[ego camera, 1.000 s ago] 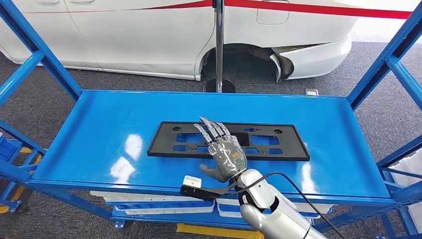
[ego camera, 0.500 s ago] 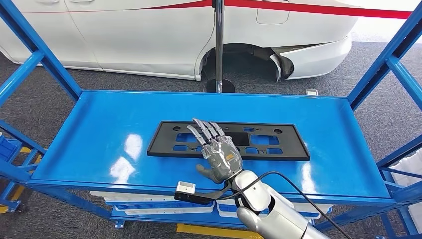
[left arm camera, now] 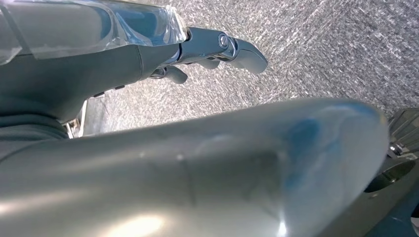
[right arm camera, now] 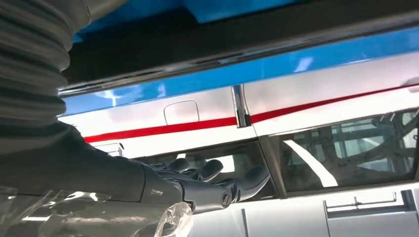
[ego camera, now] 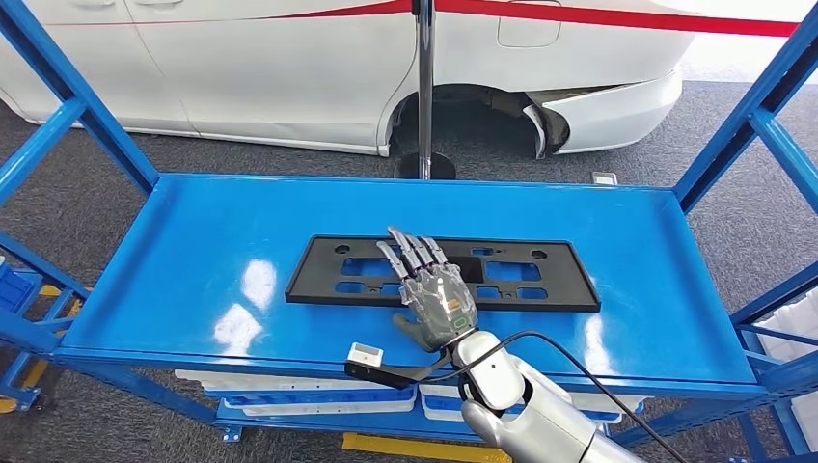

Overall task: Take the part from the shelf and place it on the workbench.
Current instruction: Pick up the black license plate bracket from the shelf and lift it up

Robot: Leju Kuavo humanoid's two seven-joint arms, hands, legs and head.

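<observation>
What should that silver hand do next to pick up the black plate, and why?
Probably lower and close its fingers around the near long edge of the black plate. The right robot hand is open, fingers stretched over the plate's middle, holding nothing, and the plate lies flat on the blue shelf. A flat part offers grip mainly at its edge or cut-outs.

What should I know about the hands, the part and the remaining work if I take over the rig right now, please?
Right hand: open, fingers spread flat over the near edge of the black part; no grip seen.
Left hand: hangs over the grey floor, holding nothing that can be seen.
Part: lies flat mid-shelf on the blue shelf.
Done: reach.
Left: grasp, lift, carry to the workbench.
</observation>
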